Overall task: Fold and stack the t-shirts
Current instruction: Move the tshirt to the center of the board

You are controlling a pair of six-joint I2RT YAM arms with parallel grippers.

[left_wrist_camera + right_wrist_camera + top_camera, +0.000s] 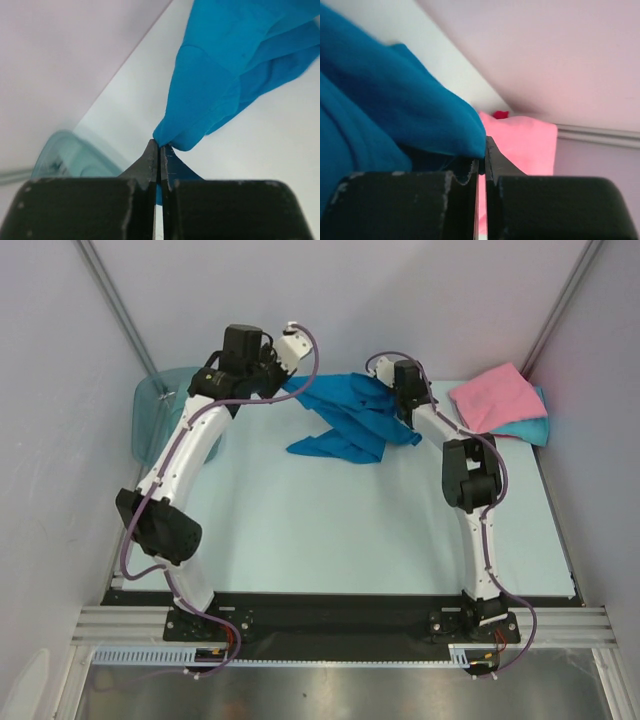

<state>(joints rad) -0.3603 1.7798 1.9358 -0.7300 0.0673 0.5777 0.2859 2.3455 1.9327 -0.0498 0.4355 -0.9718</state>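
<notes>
The deep blue t-shirt (pixel 350 420) hangs bunched over the back middle of the table, pinched from both sides. My left gripper (pixel 288 381) is shut on its left edge; in the left wrist view the cloth (pixel 225 75) runs out from the closed tips (pixel 160 146). On the other side my right gripper (pixel 398 405) is shut on the shirt, and blue fabric (pixel 395 115) bulges over its tips (pixel 482 150). A folded pink t-shirt (pixel 495 395) lies at the back right, on top of a turquoise t-shirt (pixel 532 428). The pink cloth (pixel 525 145) also shows behind the right fingers.
A translucent teal bin (pixel 160 412) stands at the back left corner, close behind the left arm, and shows again in the left wrist view as a bin (pixel 65 155). The pale table (pixel 330 530) is walled at the back and on both sides.
</notes>
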